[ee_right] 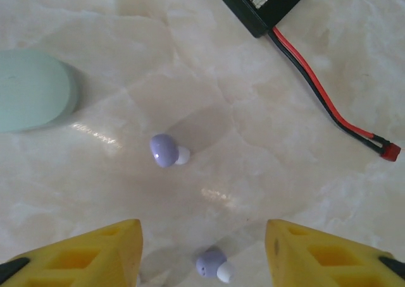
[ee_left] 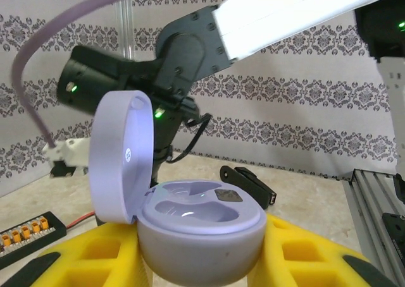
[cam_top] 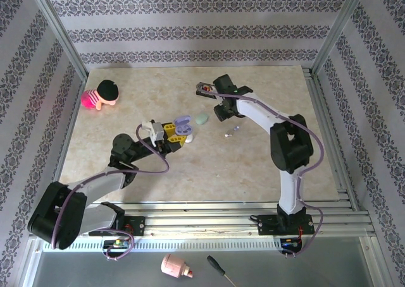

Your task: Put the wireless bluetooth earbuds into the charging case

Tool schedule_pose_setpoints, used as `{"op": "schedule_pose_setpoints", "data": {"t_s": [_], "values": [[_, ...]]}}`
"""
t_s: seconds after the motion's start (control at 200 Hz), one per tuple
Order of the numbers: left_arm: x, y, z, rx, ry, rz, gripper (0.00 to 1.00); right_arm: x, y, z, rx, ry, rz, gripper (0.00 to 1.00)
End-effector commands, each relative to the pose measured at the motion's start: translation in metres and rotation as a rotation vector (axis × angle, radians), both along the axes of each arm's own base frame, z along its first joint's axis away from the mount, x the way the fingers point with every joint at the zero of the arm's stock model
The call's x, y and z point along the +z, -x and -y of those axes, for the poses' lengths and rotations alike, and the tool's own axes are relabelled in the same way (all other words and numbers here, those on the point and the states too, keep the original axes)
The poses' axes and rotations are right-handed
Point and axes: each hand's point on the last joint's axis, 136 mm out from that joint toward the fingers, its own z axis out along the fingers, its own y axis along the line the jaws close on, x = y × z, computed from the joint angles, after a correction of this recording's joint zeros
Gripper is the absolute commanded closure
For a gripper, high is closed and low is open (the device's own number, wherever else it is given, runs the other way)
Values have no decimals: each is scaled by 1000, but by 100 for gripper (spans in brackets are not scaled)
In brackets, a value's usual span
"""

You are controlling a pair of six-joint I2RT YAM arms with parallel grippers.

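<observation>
Your two lavender earbuds lie loose on the marble table (ee_right: 272, 154). The lower earbud (ee_right: 212, 266) sits between the yellow fingers (ee_right: 82, 255) of your right gripper (ee_right: 202, 236) and appears to touch neither. The jaws stand apart and grasp nothing. The bottom edge of the wrist view lies just below that earbud. The upper earbud (ee_right: 168, 150) lies farther out, near the mint case (ee_right: 31, 91), which the left edge cuts off. A black board (ee_right: 262, 2) with a red-and-black wire (ee_right: 316, 91) is cropped at the top.

Your left gripper (ee_left: 196, 258) is clamped on the case (ee_left: 202, 236), one finger on each side of its base. The lid (ee_left: 120, 154) stands open and upright. Glare and a dark patch in the wells (ee_left: 190, 205) make their contents hard to read. From above, the case (cam_top: 183, 121) sits just beside the mint case (cam_top: 201, 118).
</observation>
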Motion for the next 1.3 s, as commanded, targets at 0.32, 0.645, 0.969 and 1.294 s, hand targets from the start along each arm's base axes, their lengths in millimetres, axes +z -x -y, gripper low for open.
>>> {"op": "schedule_pose_setpoints", "data": {"t_s": [0.32,0.645,0.969,1.294], "values": [[-12,8,-8,31,-42,0,65,-37,-13,-13,98,286,-35,59],[-16,10,-8,27,-59,-1,66,-51,-28,-15,102,356,-16,67],[-20,13,-10,37,-77,-13,66,-71,-23,-23,141,348,-85,66],[-22,12,-9,30,-78,-19,66,-62,-17,-18,146,340,-93,62]]}}
